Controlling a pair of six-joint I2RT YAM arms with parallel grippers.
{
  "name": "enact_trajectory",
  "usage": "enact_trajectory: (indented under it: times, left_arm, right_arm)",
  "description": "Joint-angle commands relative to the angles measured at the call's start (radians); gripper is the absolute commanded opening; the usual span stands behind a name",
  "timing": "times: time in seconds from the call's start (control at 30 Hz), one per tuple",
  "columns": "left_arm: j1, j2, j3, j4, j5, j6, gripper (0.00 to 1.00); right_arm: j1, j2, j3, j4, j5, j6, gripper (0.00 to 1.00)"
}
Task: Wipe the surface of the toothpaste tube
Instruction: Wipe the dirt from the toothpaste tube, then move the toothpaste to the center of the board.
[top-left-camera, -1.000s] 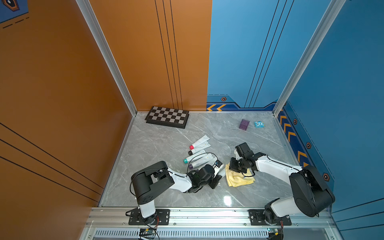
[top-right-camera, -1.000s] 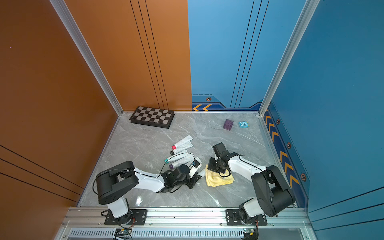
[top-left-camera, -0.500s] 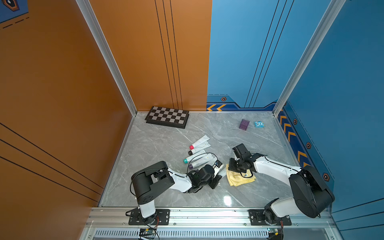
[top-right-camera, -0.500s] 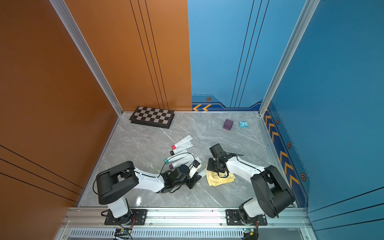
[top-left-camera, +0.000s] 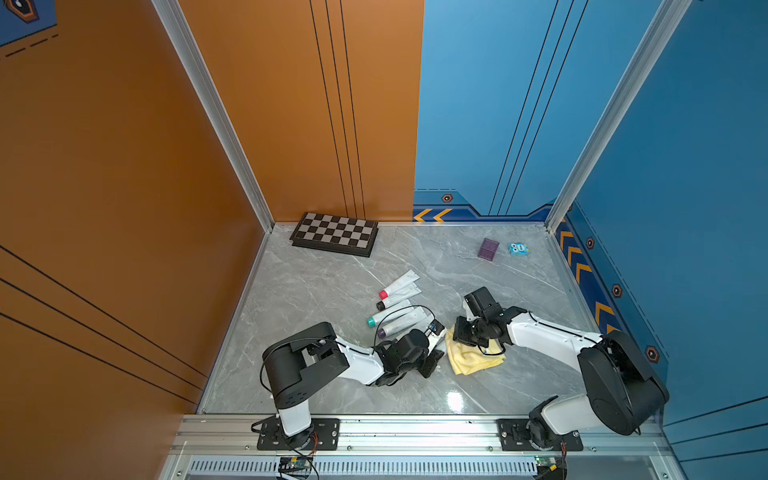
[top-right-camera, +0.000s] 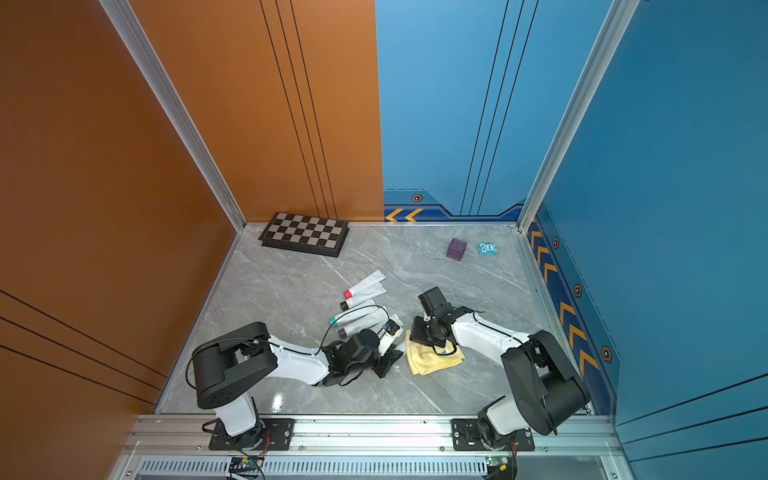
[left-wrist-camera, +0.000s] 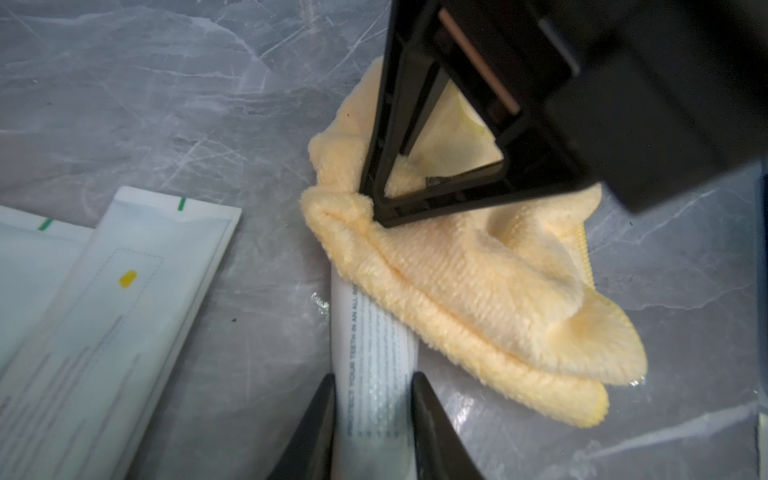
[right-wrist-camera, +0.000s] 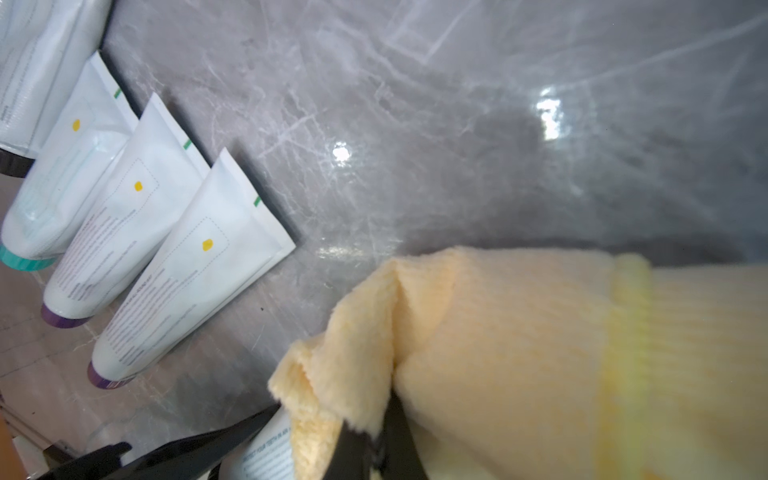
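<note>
A white toothpaste tube (left-wrist-camera: 370, 332) with blue print lies on the grey marble table, and my left gripper (left-wrist-camera: 372, 376) is shut on it, one finger on each side. In both top views that tube (top-left-camera: 437, 336) (top-right-camera: 392, 332) sits at the left gripper (top-left-camera: 433, 348), just left of the yellow cloth (top-left-camera: 473, 357). My right gripper (right-wrist-camera: 374, 428) is shut on a fold of the cloth (right-wrist-camera: 519, 353), low on the table. The cloth (left-wrist-camera: 478, 291) covers the tube's far end. The right gripper's fingers (left-wrist-camera: 415, 187) press into the cloth there.
Several other white tubes (top-left-camera: 399, 307) (right-wrist-camera: 187, 266) with coloured caps lie side by side behind the left gripper. A chessboard (top-left-camera: 334, 235) sits at the back left. A purple cube (top-left-camera: 488, 248) and a small blue item (top-left-camera: 518, 248) sit at the back right.
The right gripper has shifted slightly left with the cloth, closer to the held tube. The left arm and its tube have stayed put.
</note>
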Motion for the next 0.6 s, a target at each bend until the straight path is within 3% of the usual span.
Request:
enact_trajectory:
  times: [0.0, 0.27, 0.57]
  left_arm:
    - [-0.017, 0.074, -0.097, -0.321, -0.022, 0.000, 0.12]
    - [-0.017, 0.089, -0.082, -0.323, -0.018, 0.004, 0.13]
    - [-0.005, 0.140, -0.010, -0.324, 0.002, 0.020, 0.15]
  right_arm:
    - [-0.076, 0.065, -0.062, -0.121, 0.087, -0.045, 0.00]
    - [-0.253, -0.081, 0.003, -0.164, 0.011, -0.087, 0.00]
    - [-0.332, -0.354, 0.091, -0.279, 0.062, -0.102, 0.00]
